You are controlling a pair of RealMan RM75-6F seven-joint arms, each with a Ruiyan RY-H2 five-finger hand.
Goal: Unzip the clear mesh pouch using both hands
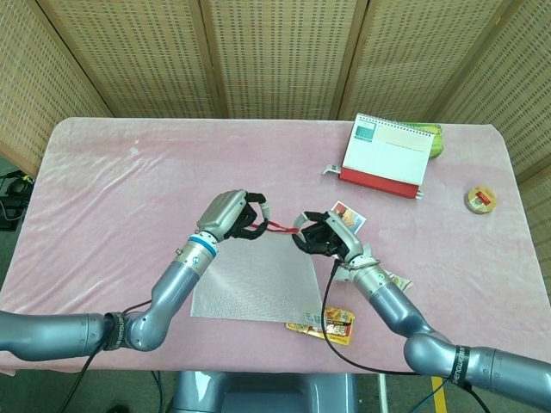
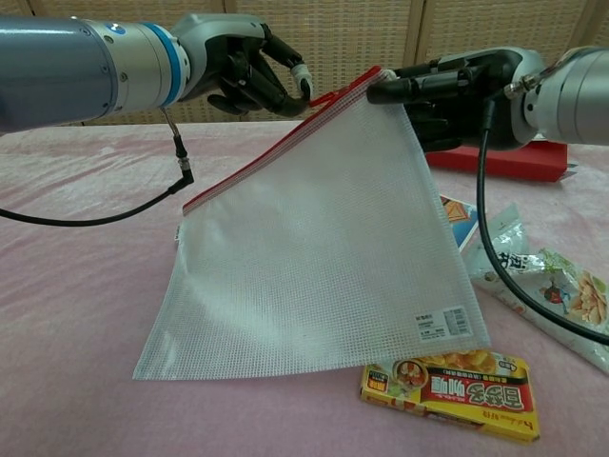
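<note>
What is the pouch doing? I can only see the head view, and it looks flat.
Observer: It isn't flat. In the chest view the right hand holds the pouch's top corner up in the air.
Operator: Is all of it up?
Observer: No. Its bottom edge rests on the table.
Operator: Which way does the zip go?
Observer: The red zip slopes down from that raised corner toward the left.

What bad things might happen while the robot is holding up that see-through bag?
The right hand only pinches a corner of the mesh pouch, so it might slip out as the left hand pulls the zipper tab. The pouch's hanging bottom edge could also drag the yellow snack box lying under it.
</note>
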